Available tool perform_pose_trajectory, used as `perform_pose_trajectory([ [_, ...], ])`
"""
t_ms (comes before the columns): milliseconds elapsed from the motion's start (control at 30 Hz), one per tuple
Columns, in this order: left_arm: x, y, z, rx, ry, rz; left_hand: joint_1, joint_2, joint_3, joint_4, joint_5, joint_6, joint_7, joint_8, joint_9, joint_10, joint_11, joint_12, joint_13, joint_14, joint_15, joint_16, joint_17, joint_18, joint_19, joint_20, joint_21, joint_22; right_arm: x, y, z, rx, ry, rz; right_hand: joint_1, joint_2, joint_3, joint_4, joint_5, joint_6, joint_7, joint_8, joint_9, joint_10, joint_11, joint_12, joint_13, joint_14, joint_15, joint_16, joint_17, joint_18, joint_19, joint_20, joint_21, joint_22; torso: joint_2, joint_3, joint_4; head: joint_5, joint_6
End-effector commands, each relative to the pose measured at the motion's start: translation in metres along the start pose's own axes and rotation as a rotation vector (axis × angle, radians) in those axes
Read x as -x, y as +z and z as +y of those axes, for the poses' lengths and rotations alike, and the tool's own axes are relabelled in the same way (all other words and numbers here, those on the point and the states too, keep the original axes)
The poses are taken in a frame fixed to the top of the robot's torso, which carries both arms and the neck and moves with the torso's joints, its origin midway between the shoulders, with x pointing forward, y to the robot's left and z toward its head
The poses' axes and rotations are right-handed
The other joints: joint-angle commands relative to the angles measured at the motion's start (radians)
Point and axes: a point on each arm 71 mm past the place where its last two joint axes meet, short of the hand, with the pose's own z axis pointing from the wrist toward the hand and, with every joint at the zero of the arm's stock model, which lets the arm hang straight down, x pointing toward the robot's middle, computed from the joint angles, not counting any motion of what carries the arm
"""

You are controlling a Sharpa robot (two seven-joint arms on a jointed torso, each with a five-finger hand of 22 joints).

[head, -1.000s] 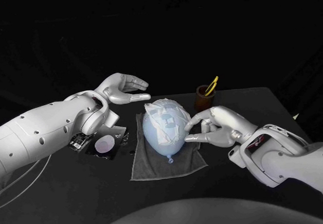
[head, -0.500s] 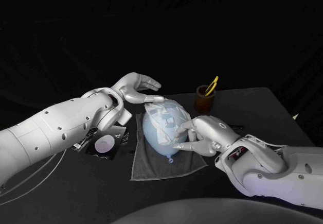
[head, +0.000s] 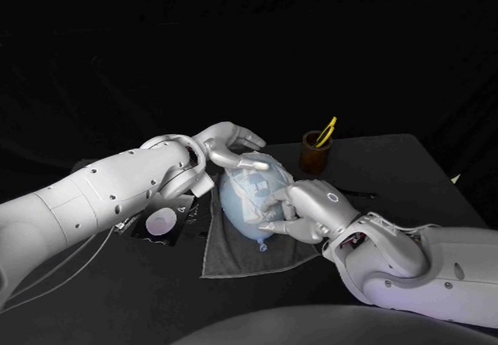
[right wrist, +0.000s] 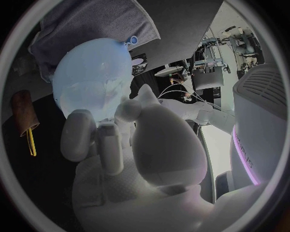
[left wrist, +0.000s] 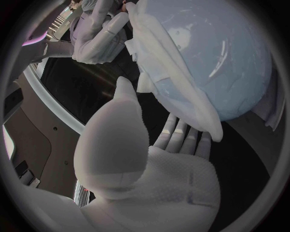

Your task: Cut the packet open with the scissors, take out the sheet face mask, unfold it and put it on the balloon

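A pale blue balloon lies on a grey towel, knot toward me. The white sheet mask is draped over its far half. My left hand reaches over the balloon's far end, fingertips touching the mask's upper edge. In the left wrist view the mask's edge hangs over the left hand's straight fingers, the thumb apart from the balloon. My right hand lies against the balloon's near right side. In the right wrist view its fingers press the balloon, gripping nothing.
A brown cup holding the yellow-handled scissors stands just behind and right of the balloon. A dark flat item with a pale round patch lies left of the towel, under my left arm.
Both hands have closed in on the balloon. The left hand came in from the left onto the mask's upper edge. The right hand slid left onto the balloon's side.
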Motion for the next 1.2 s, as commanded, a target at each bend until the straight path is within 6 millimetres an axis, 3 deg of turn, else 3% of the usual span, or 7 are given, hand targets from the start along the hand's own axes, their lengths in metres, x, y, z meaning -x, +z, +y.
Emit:
perform_pose_trajectory([
  [33, -0.006, 0.003, 0.0, 0.033, 0.045, 0.08, -0.001, 0.002, -0.002, -0.001, 0.004, 0.01, 0.056, 0.003, 0.004, 0.006, 0.003, -0.001, 0.002, -0.005, -0.001, -0.005, 0.0, -0.005, -0.009, 0.0, -0.003, -0.001, 0.003, 0.001, 0.005, 0.04, -0.042, -0.062, -0.011, 0.001, 0.009, -0.001, 0.007, 0.005, 0.003, -0.002, 0.0, 0.107, 0.003, 0.662, 0.808, 0.106, 0.005, 0.004, 0.263, -0.017, 0.001, 0.003, 0.006, 0.002, 0.0, -0.0008, 0.0015, -0.002, 0.0],
  [367, -0.005, 0.005, 0.0, 0.033, 0.067, 0.067, 0.044, 0.007, 0.019, -0.001, 0.006, 0.048, 0.067, 0.023, 0.015, 0.043, 0.015, 0.004, 0.005, 0.011, -0.005, -0.002, 0.003, -0.004, -0.012, -0.001, -0.001, 0.001, 0.001, 0.004, 0.011, 0.072, -0.065, -0.094, -0.018, -0.015, 0.043, 0.0, 0.006, 0.025, -0.004, 0.002, 0.002, 0.107, -0.003, 0.662, 0.808, 0.106, 0.002, 0.004, 0.263, -0.018, 0.001, 0.002, 0.013, 0.013, 0.001, -0.0017, 0.0016, 0.0, 0.0],
  [533, -0.004, 0.005, 0.0, 0.031, 0.067, 0.057, 0.052, 0.009, 0.03, -0.001, 0.006, 0.055, 0.071, 0.026, 0.016, 0.055, 0.018, 0.005, 0.006, 0.019, -0.005, 0.0, 0.005, -0.004, -0.012, -0.001, 0.0, 0.001, 0.0, 0.005, 0.012, 0.081, -0.079, -0.106, -0.039, -0.053, 0.142, 0.001, -0.042, 0.035, -0.006, -0.003, 0.002, 0.107, -0.005, 0.662, 0.808, 0.106, -0.001, 0.004, 0.263, -0.019, 0.0, 0.0, 0.019, 0.026, 0.0, -0.0017, 0.0014, -0.001, 0.0],
  [633, -0.003, 0.005, 0.0, 0.031, 0.067, 0.057, 0.053, 0.009, 0.033, -0.001, 0.006, 0.055, 0.072, 0.026, 0.016, 0.056, 0.019, 0.005, 0.006, 0.021, -0.005, 0.0, 0.005, -0.004, -0.012, -0.001, 0.0, 0.001, -0.001, 0.006, 0.013, 0.087, -0.087, -0.108, -0.05, -0.068, 0.181, 0.001, -0.045, 0.039, -0.007, -0.004, 0.003, 0.107, -0.006, 0.662, 0.808, 0.106, -0.001, 0.004, 0.263, -0.02, 0.0, -0.001, 0.021, 0.031, 0.0, -0.0015, 0.0023, 0.0, 0.0],
  [1033, -0.001, 0.009, 0.002, 0.039, 0.065, 0.042, 0.071, 0.014, 0.066, -0.001, 0.005, 0.06, 0.079, 0.028, 0.017, 0.058, 0.023, 0.001, 0.005, 0.029, -0.004, 0.001, 0.006, -0.004, -0.015, -0.001, 0.0, 0.001, -0.007, 0.011, 0.009, 0.094, -0.143, -0.106, -0.054, -0.08, 0.208, 0.0, -0.047, 0.045, -0.01, -0.003, 0.005, 0.107, -0.008, 0.662, 0.808, 0.106, -0.003, 0.004, 0.263, -0.019, -0.003, -0.002, 0.018, 0.029, 0.001, -0.0013, 0.0014, 0.004, 0.0],
  [1200, -0.001, 0.01, 0.003, 0.047, 0.065, 0.041, 0.081, 0.018, 0.087, -0.001, 0.005, 0.063, 0.08, 0.03, 0.018, 0.062, 0.025, -0.001, 0.005, 0.03, -0.004, 0.001, 0.006, -0.004, -0.015, -0.001, 0.0, 0.001, -0.009, 0.013, 0.008, 0.095, -0.161, -0.111, -0.055, -0.083, 0.214, 0.0, -0.048, 0.046, -0.01, -0.003, 0.005, 0.107, -0.008, 0.662, 0.808, 0.106, -0.003, 0.004, 0.263, -0.019, -0.003, -0.002, 0.018, 0.029, 0.002, 0.0006, 0.0014, 0.006, 0.0],
])
